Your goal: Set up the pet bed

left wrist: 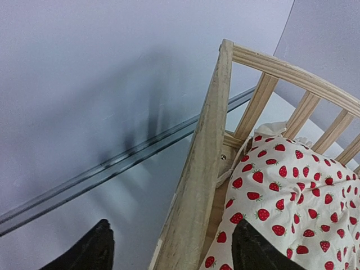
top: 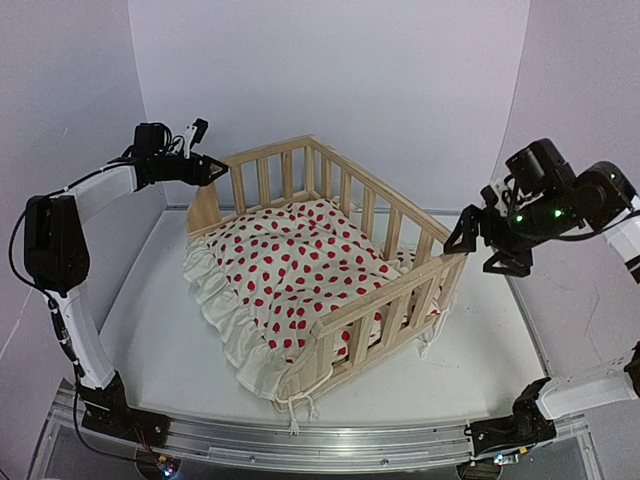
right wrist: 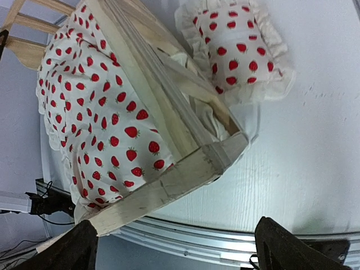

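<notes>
**Item inspected.** The pet bed (top: pixel 385 298) is standing upright on the white table (top: pixel 150 330), sitting between the two grippers. Its slatted rails are closing three sides, and the open side is facing away from the right gripper. The red-dotted cushion (top: pixel 290 265) is lying inside the frame. Its ruffle is spilling over the open side onto the table, and its tie strings (top: pixel 296 408) are trailing off the near corner.

**Left gripper** (top: pixel 214 168). It is hovering at the bed's far corner with its fingers spread. Seen from the wrist, the left gripper (left wrist: pixel 173 225) is straddling the end board (left wrist: pixel 197 169). One finger (left wrist: pixel 90 253) is sitting outside the board over bare table. The other finger (left wrist: pixel 256 250) is sitting on the cushion side. A gap is showing between the board and the outer finger. The inner finger is not touching the cushion (left wrist: pixel 281 185). Nothing is being pinched.

**Right gripper** (top: pixel 466 238). It is hovering just beside the opposite corner, level with the top rail, with its fingers spread wide. Seen from the wrist, the right gripper (right wrist: pixel 175 222) is holding nothing. Its fingers (right wrist: pixel 73 250) are standing well apart, and the corner of the pet bed (right wrist: pixel 169 188) is lying just ahead of the fingertips, untouched. Farther ahead, a small pillow (right wrist: pixel 236 45) is lying on the table outside the frame, just beside the rail.
</notes>
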Tool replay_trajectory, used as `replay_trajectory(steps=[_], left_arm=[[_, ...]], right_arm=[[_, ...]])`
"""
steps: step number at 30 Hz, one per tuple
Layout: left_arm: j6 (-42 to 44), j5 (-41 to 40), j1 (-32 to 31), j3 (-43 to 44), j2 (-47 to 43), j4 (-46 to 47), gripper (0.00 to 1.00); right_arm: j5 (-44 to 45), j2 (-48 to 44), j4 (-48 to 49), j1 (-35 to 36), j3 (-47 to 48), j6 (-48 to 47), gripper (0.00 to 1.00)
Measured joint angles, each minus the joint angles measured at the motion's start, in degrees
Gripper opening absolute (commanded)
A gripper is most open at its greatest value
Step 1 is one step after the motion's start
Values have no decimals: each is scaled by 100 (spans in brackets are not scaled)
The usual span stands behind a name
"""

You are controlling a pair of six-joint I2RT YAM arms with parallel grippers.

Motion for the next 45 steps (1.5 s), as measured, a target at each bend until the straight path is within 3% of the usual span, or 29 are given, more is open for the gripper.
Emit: replay_trajectory(steps=[5,10,14,16,21,25,28,33,38,42,43,45], left_arm=[[125,157,4,42,33,-221,47],[-26,-92,26,-487,-262,-4,38],[-393,-505,109,-1314,-960,42,33],[-664,-752,138,-1698,-1360,-7,31],[-1141,-1003,236,-2702,-2398,-55,30],[-1537,-1097,160,-3528,-3305,-20,31],[-1915,-1259,-162,-4063,-3952,9,31],[-2448,-1676,-920,-4730,-4911,-13,33],[-2756,-1950,-1185,-5073,-5886,-645,39],[-3064,-2319,-1207,-5071,-6365,-1241,43],[-3121,-2511,-1209,-5071,-6452,-1335,44],[-3263,-2946,-1209,-5073,-6629,-1519,44]], right_arm=[[-122,-140,625,299,-767,697,98],[-17,44,1182,363,-887,822,83],[-31,704,1207,286,-704,590,66],[9,1069,1115,81,-448,595,62],[92,2133,1117,-669,485,-299,62],[-26,2747,1370,-1174,1095,-1156,68],[-136,3047,1556,-1506,1423,-1814,79],[-396,3329,1665,-1937,1781,-2540,81],[-953,3403,1893,-1985,1788,-2608,80],[-894,3423,2288,-1683,1709,-2229,84],[-859,3410,2422,-1582,1659,-2070,83],[-841,3362,2811,-1397,1478,-1679,70]])
